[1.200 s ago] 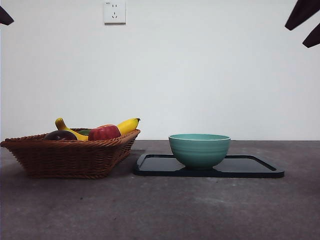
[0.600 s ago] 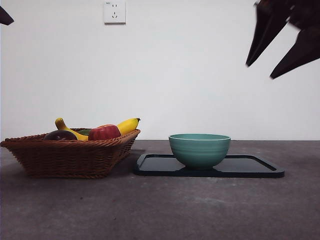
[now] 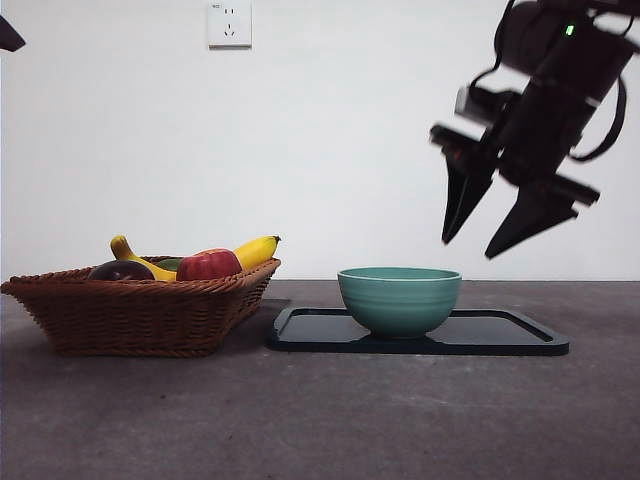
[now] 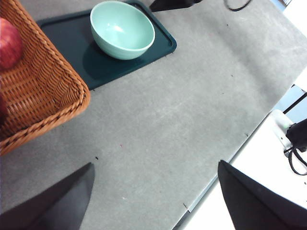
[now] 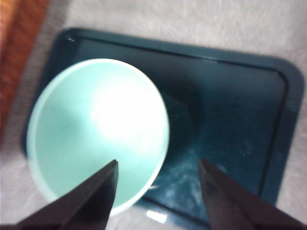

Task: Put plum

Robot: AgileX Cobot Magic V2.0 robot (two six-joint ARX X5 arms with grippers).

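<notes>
The plum (image 3: 120, 270) lies dark and round in the wicker basket (image 3: 140, 312) at the left, beside a red apple (image 3: 208, 265) and a banana (image 3: 256, 250). My right gripper (image 3: 468, 248) hangs open and holds nothing, above the right part of the green bowl (image 3: 399, 298). In the right wrist view the right gripper (image 5: 158, 163) has its open jaws still above the bowl's rim (image 5: 160, 120). My left gripper (image 4: 155, 165) is open, holds nothing, and sits high over bare table, showing only as a black tip (image 3: 10, 35) at the top left corner.
The bowl stands on the left half of a dark tray (image 3: 505, 335); the tray's right half (image 5: 230, 110) is bare. The basket's near corner (image 4: 72, 91) lies close to the tray. The table's edge (image 4: 225, 163) shows in the left wrist view.
The right arm has come down from the top right corner and moved left, and now hangs just above the bowl. Nothing on the table has moved.
</notes>
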